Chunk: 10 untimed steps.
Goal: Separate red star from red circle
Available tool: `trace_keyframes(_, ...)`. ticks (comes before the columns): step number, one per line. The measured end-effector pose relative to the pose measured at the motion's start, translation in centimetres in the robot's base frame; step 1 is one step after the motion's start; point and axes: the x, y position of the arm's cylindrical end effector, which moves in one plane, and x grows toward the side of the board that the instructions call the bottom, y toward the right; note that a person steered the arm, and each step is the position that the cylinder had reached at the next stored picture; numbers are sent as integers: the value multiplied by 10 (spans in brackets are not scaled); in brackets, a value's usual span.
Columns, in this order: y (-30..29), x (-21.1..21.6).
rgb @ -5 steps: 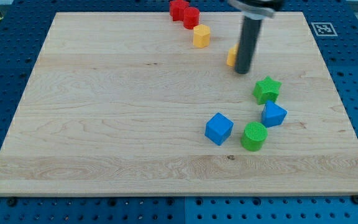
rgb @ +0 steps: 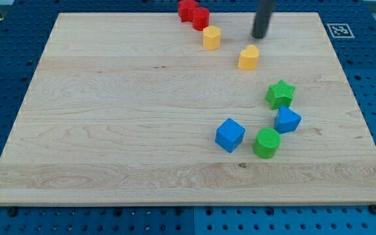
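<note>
No jaws are fitted to this arm, so their state cannot be told; only a dark rod is carried, and my tip [rgb: 260, 36] is seen near the view's top, just above and right of the yellow heart-like block [rgb: 248, 57] and apart from it.

The red star [rgb: 187, 9] and the red circle [rgb: 201, 17] are found at the top edge of the worktop [rgb: 109, 130], touching or very nearly so; the star's shape is hard to make out at this angle, and it seems partly cut by the frame. A yellow block [rgb: 211, 38] lies just below and right of the circle.

Since the pair sits against the top edge, little room is left above. Open board is offered to the view's left and below, so a push that way is judged safest.
</note>
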Motion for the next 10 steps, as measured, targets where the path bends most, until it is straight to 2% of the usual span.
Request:
trace_keyframes(1, -28, -25)
trace_keyframes(3, -40, -64)
trace_keyframes(4, -51, -63)
trace_keyframes(6, -184, -61)
trace_keyframes(7, -239, -41)
trace_keyframes(9, -300, -2)
trace_keyframes(10, -344, -10)
